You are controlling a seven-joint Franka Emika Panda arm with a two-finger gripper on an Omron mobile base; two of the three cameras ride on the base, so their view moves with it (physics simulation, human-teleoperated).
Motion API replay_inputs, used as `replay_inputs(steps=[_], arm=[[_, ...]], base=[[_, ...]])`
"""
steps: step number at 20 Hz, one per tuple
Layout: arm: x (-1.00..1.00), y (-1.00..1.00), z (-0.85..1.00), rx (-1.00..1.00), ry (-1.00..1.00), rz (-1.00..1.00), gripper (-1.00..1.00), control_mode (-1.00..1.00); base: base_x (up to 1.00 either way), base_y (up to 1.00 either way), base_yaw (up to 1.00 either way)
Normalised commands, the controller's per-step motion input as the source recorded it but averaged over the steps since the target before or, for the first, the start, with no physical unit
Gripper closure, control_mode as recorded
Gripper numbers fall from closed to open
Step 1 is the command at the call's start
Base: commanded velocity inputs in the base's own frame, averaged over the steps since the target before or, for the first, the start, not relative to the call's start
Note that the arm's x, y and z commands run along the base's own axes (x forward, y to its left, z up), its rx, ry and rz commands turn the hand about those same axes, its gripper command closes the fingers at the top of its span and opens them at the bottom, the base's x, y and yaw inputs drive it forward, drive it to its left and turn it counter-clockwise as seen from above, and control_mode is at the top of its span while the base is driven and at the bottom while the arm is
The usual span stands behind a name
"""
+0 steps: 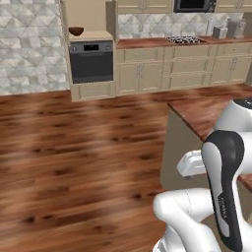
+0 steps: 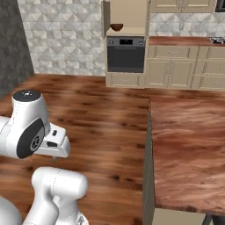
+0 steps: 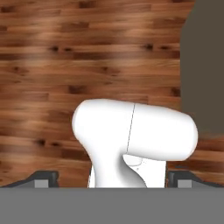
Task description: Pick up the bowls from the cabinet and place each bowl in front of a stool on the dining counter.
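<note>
Left base view: bowl [image 1: 76,31] inside open cabinet [image 1: 88,19] above oven [image 1: 91,61].

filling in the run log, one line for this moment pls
phase: approach | pincer: open, empty, over floor | bowl: in open cabinet above oven | dining counter: bare

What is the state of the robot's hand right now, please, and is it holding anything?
Hand: open and holding nothing; its fingertips stand wide apart above the wooden floor.
</note>
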Motion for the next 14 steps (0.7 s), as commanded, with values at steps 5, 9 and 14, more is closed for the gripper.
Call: replay_inputs(steps=[5, 9, 14], arm=[[0.0, 0.0, 0.0, 0.0, 0.0, 0.0, -1.0, 1.0], [0.0, 0.0, 0.0, 0.0, 0.0, 0.0, -1.0, 1.0], [0.0, 0.0, 0.0, 0.0, 0.0, 0.0, -1.0, 1.0]], base=[[1.0, 0.61, -0.03], [1.0, 0.54, -0.05], [1.0, 0.11, -0.01]])
